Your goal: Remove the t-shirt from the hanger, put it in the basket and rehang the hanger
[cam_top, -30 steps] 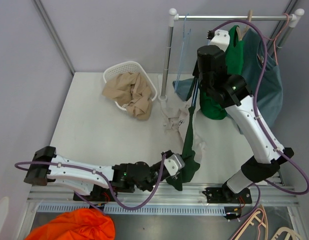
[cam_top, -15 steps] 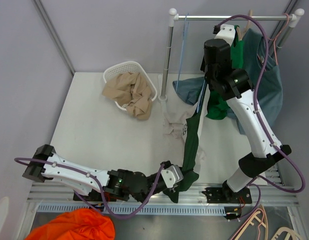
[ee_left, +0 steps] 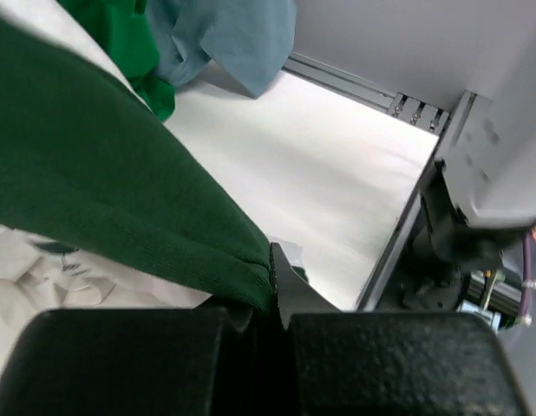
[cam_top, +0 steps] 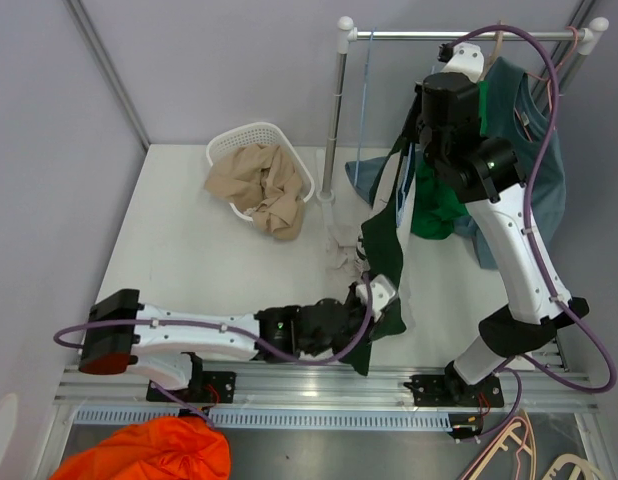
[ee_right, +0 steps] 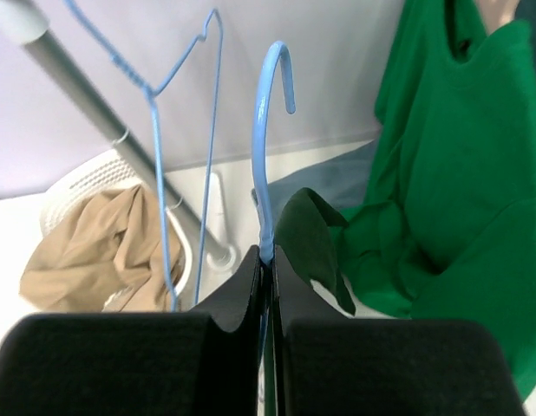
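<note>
your right pincer (ee_right: pixel 266 260) has raised the blue hanger (ee_right: pixel 264 147), clamped tight on its neck; the dark green t-shirt (cam_top: pixel 382 240) stretches below it (taut) into your left pincer (ee_left: pixel 272 282), closed on the cloth.

place: lab | cue: aluminium rail (cam_top: pixel 319 392), grey partitions (cam_top: pixel 189 70) (clothes rack (cam_top: pixel 399 35) too)

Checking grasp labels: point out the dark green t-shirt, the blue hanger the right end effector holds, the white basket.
dark green t-shirt (ee_left: pixel 103 191), left wrist view, taut fabric above the pinch.
held blue hanger (ee_right: pixel 258 165), right wrist view, hook's neck.
white basket (cam_top: pixel 234 138), top view, left rim.
</note>
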`<state>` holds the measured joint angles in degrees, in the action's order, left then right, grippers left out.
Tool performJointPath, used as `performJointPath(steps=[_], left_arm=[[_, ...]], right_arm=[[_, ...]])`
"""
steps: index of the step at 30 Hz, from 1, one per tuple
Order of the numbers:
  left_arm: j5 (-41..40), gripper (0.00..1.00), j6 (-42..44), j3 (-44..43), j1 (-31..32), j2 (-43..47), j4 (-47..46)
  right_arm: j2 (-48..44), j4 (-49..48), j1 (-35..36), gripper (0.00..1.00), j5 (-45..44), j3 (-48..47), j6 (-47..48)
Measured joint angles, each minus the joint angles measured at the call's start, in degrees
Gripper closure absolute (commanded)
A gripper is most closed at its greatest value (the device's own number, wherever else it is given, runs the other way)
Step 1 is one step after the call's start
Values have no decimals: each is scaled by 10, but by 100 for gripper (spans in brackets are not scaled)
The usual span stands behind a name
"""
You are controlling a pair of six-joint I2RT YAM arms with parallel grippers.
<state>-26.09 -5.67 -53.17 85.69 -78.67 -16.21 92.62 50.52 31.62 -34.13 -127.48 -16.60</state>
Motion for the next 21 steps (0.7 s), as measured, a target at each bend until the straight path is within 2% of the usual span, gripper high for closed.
performJointPath(steps=[6,10,14,21], left_arm=[[85,99,-46,-132,-114,-97,62],[120,99,-64,-216,-156,-150,106],[147,99,-89,-221,-162,-152,127],[206,99,-133,-190,-163,-149,157]], right_arm=[[-21,35,15,100,35,9,-23],[-57,27,17,100,32,48,-10],[-78,11,11,100,26,64,28],[-85,-95,-41,100,56,78,98]])
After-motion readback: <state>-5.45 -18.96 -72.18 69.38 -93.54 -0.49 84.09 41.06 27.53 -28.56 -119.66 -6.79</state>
